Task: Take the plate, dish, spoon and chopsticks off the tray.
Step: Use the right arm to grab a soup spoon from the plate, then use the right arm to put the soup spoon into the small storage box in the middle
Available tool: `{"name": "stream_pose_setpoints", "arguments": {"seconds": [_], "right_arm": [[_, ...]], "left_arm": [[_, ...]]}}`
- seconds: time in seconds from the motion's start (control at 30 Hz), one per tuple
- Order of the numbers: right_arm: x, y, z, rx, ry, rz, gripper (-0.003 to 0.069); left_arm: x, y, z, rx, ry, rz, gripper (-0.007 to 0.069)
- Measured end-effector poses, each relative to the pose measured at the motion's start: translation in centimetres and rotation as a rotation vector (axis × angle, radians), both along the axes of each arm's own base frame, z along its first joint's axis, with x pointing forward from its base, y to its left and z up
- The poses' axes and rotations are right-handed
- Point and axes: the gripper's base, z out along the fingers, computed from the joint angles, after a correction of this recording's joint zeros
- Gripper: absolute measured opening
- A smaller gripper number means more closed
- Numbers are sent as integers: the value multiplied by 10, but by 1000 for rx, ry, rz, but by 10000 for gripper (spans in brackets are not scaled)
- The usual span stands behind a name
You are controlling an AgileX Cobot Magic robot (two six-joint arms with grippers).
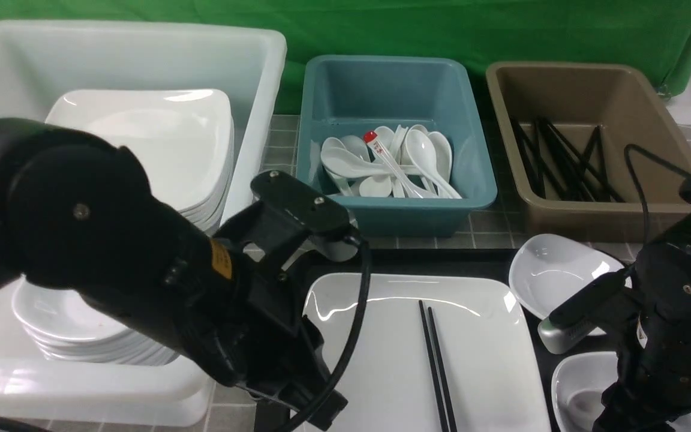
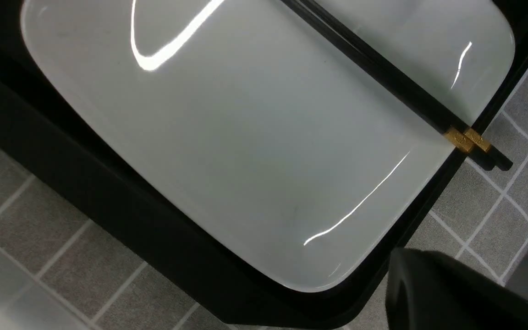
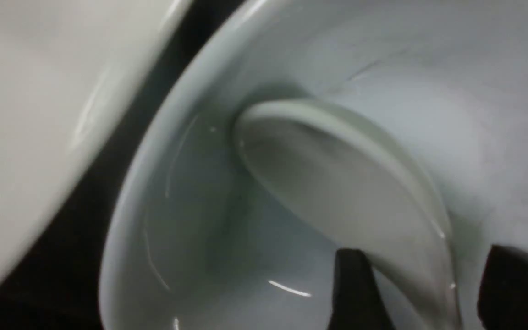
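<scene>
Task status: no item is yet off the tray point(image 1: 411, 261), as far as the pictures show. The plate point(image 1: 381, 360) sits at the tray's left side, with the chopsticks point(image 1: 435, 360) lying side by side across it, running from 12 to 6 o'clock. In the left wrist view their butt ends overhang the tray rim. At 3 o'clock of the plate stands a second small dish point(image 1: 555, 264). At 5 o'clock is the dish point(image 1: 573, 372) holding the spoon point(image 3: 337, 192), bowl down in the well and handle leaning on the wall. The right gripper point(image 3: 424, 275) is lowered into this dish, jaws apart and straddling the spoon handle without clamping it. I judge the spoon to be the item in hand, with plate, dish and chopsticks all left to do. The left gripper point(image 1: 306, 402) hangs by the plate's 8 o'clock corner; it is shut, with nothing in it. Receiving bins stand beyond the tray: white bin point(image 1: 261, 72) at 10 o'clock with stacked plates, teal bin point(image 1: 393, 216) at 12 with spoons, and brown bin point(image 1: 597, 222) at 2 with chopsticks. Markings: a red-marked spoon point(image 1: 381, 150) in the teal bin, a yellow label point(image 1: 221, 259) on the left arm, and gold bands point(image 2: 468, 140) on the chopstick ends. None of these is legible.
</scene>
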Motion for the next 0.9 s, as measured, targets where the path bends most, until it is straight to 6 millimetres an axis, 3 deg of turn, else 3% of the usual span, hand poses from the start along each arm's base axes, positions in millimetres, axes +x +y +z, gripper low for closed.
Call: {"name": "stream_pose_setpoints", "arguments": {"seconds": [0.13, 0.2, 0.23, 0.43, 0.53, 0.67, 0.83, 0.9], "right_arm": [[2, 1, -4, -3, 9, 2, 348], [2, 1, -5, -6, 18, 2, 225], [3, 1, -4, -7, 20, -1, 206], [11, 6, 12, -8, 33, -32, 206], [15, 10, 29, 35, 4, -60, 206], [20, 24, 77, 264, -198, -100, 206], [49, 50, 137, 619, -581, -72, 206], [64, 59, 147, 684, -649, -72, 206]], "left_arm": [[1, -1, -1, -2, -5, 3, 0], [1, -1, -1, -3, -7, 3, 0], [2, -1, -1, -5, -8, 6, 0], [6, -3, 2, -42, -42, 44, 0], [12, -6, 5, -88, -106, 68, 0], [23, -12, 20, -175, -222, 104, 1], [42, -11, 65, -238, -381, 162, 1], [49, -5, 81, -262, -412, 217, 1]]}}
